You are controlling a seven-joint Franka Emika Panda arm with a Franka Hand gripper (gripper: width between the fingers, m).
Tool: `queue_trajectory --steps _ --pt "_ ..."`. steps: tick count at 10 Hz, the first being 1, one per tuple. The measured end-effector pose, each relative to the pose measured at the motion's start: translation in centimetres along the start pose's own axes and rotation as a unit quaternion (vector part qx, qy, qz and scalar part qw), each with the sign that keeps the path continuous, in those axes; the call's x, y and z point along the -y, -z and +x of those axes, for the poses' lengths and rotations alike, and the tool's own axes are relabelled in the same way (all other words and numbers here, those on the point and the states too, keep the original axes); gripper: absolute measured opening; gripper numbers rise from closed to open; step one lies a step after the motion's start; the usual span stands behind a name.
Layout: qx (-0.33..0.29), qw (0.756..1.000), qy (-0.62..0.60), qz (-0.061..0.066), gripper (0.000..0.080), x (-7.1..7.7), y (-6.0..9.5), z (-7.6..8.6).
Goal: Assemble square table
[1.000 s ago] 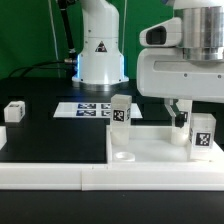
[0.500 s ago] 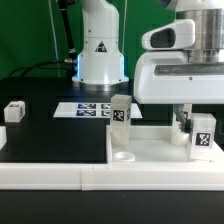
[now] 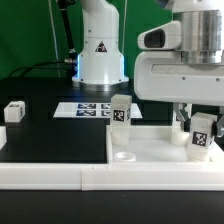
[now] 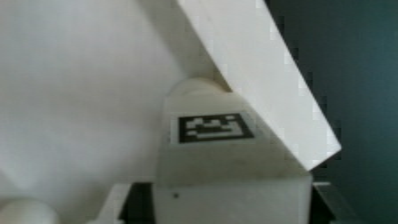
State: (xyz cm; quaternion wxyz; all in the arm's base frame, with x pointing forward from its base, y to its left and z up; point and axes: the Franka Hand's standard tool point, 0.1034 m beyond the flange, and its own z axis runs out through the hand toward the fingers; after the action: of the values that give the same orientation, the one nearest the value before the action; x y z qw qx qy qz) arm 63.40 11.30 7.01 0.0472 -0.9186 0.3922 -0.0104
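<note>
The square table's white slab (image 3: 150,146) lies at the exterior view's right, with a round socket (image 3: 123,157) at its near corner. One tagged white leg (image 3: 203,135) stands upright at the slab's right side. My gripper (image 3: 195,122) reaches down over it and is shut on it. In the wrist view this leg (image 4: 222,165) fills the space between my dark fingers (image 4: 139,203), its tag facing the camera, and the slab (image 4: 89,80) lies behind it. A second leg (image 3: 120,112) stands at the slab's far left corner. A third leg (image 3: 14,111) lies far off at the left.
The marker board (image 3: 85,108) lies flat in front of the robot's white base (image 3: 100,50). A long white border rail (image 3: 60,172) runs along the front edge. Black table surface (image 3: 55,135) spreads between the left leg and the slab.
The jaws have closed in onto the right-hand leg. The arm has hardly shifted, and the leg stands where it was.
</note>
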Motion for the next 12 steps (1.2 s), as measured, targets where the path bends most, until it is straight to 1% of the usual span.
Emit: queue_trajectory --steps 2,4,6,7,8,11,12 --pt "0.011 0.991 -0.132 0.017 0.0294 -0.38 -0.11 0.19" --pt "0.015 0.973 -0.229 0.018 0.0294 -0.42 -0.13 -0.02" --pt "0.019 0.947 -0.319 0.018 0.0294 -0.38 -0.13 -0.09" --pt "0.022 0.938 -0.346 0.021 0.0294 -0.40 -0.13 -0.12" --pt "0.025 0.922 -0.387 0.023 0.0294 -0.40 -0.13 -0.18" --pt "0.032 0.886 -0.462 0.023 0.0294 -0.29 -0.12 -0.28" --pt "0.029 0.887 -0.460 0.022 0.0294 -0.12 -0.09 -0.50"
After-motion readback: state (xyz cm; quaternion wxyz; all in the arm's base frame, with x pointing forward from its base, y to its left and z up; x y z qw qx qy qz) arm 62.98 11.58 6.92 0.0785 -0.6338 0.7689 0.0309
